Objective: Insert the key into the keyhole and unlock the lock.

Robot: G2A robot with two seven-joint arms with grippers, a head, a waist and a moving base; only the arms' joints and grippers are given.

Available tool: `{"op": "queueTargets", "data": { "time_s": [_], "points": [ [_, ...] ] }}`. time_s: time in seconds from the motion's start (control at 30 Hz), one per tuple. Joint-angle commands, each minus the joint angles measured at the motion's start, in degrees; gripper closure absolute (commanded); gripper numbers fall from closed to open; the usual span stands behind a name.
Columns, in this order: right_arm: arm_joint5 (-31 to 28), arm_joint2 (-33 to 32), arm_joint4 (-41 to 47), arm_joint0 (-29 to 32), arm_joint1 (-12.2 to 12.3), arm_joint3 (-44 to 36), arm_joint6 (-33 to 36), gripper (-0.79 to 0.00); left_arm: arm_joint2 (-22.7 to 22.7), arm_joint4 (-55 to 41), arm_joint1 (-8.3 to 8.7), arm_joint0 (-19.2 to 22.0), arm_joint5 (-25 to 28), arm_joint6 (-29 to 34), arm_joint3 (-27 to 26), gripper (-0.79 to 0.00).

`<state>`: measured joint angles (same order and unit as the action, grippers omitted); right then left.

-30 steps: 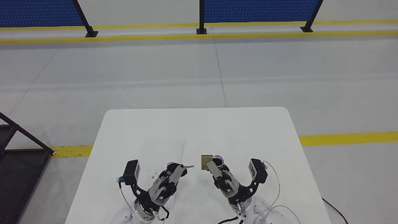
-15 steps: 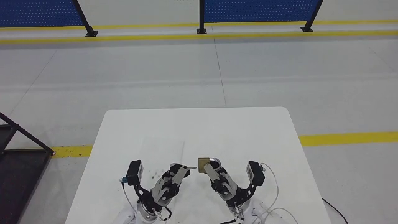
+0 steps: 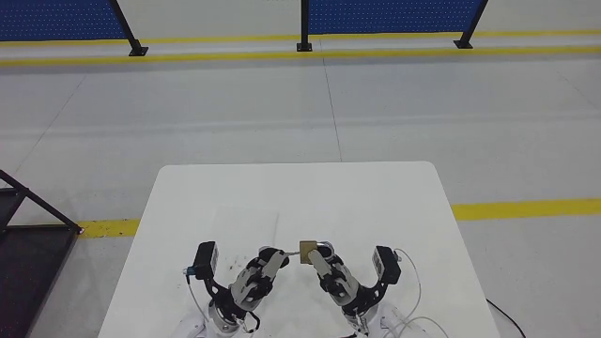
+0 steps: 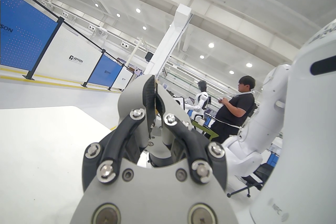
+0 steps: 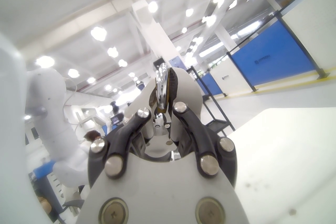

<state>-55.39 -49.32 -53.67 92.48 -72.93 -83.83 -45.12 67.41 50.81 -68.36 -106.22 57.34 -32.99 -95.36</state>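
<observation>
While both arms hang low over the near edge of the white surface (image 3: pixel 235 197), the left gripper (image 4: pixel 155 96) pinches the thin metal key (image 3: pixel 289 255). The key's long axis is level, its tip aimed sideways at the square brass lock (image 3: pixel 307 248); whether they touch cannot be told. The right gripper (image 5: pixel 164 93) clamps the lock by its brass body, the shiny curved shackle (image 5: pixel 162 83) sticking out free.

White tabletop (image 3: pixel 376 197) standing on pale grey floor (image 3: pixel 329 113), corners rounded, surface plain and matte. Yellow floor stripe (image 3: pixel 526 209) running behind it, showing at both sides. Small dark specks (image 5: pixel 246 184) dotting tabletop near its edge, seen in right wrist view.
</observation>
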Motion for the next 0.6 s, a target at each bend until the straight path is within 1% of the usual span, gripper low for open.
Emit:
{"op": "queueTargets", "data": {
  "time_s": [0.0, 0.57],
  "points": [
    [-0.1, -0.1, -0.2, 0.1, 0.0, 0.0, 0.0, 0.0, -0.1, 0.0, -0.05, 0.1, -0.1, 0.0, 0.0, 0.0],
    [0.5, -0.9, 0.2, 0.2, -0.5, 0.3, 0.1, 0.0, -0.1, -0.2, -0.13, 0.2, 0.5, 0.3, 0.1, 0.0]
  ]
}}
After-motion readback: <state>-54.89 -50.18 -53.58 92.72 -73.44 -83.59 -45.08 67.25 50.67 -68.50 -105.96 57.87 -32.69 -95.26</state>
